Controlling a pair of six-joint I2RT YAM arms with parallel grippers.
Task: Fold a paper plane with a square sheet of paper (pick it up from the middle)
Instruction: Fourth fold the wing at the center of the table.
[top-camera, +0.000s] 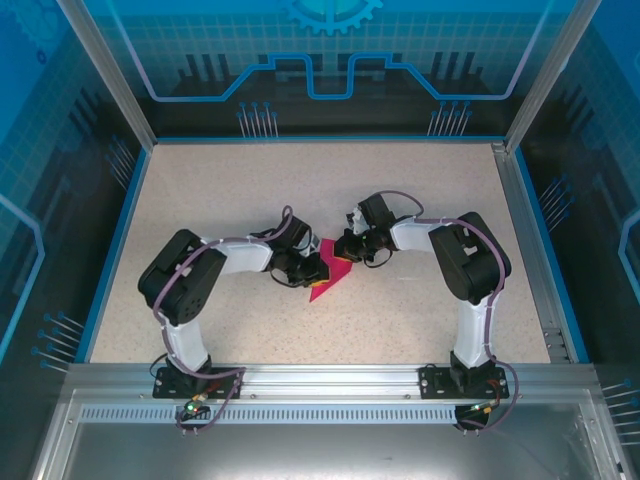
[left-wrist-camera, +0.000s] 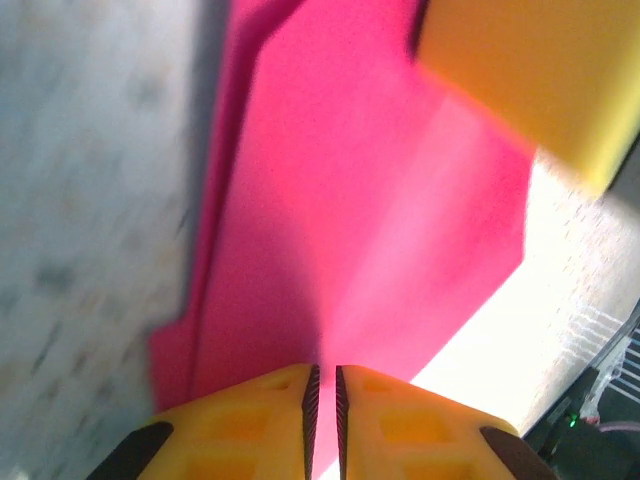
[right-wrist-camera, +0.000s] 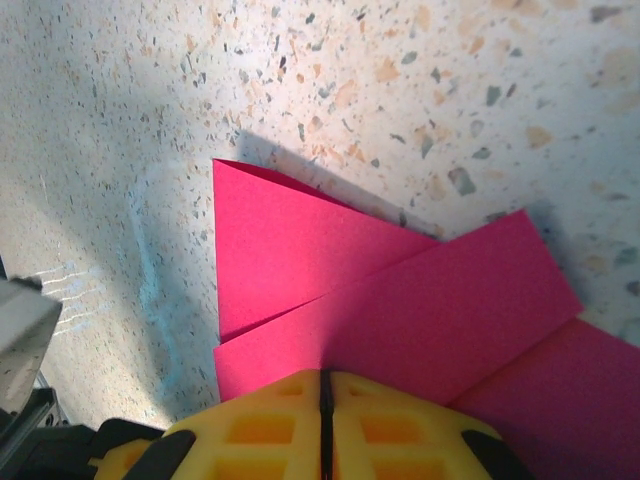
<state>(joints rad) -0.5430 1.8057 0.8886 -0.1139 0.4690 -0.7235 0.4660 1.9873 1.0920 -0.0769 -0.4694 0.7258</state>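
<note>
Right wrist view: our right gripper (right-wrist-camera: 325, 378) is shut on the square sheet of paper (right-wrist-camera: 400, 300); we judge it light, floppy, best held along folded edges.

The square sheet of paper (top-camera: 330, 275) is magenta-pink and partly folded. It lies near the middle of the table (top-camera: 430, 200), its long axis running from 1 o'clock to 7 o'clock in the top view. Its flaps overlap along sharp straight creases, with one pointed corner spread outward.

one pink paper sheet (top-camera: 325, 285), two arms (top-camera: 235, 258), one table (top-camera: 400, 330)
</note>
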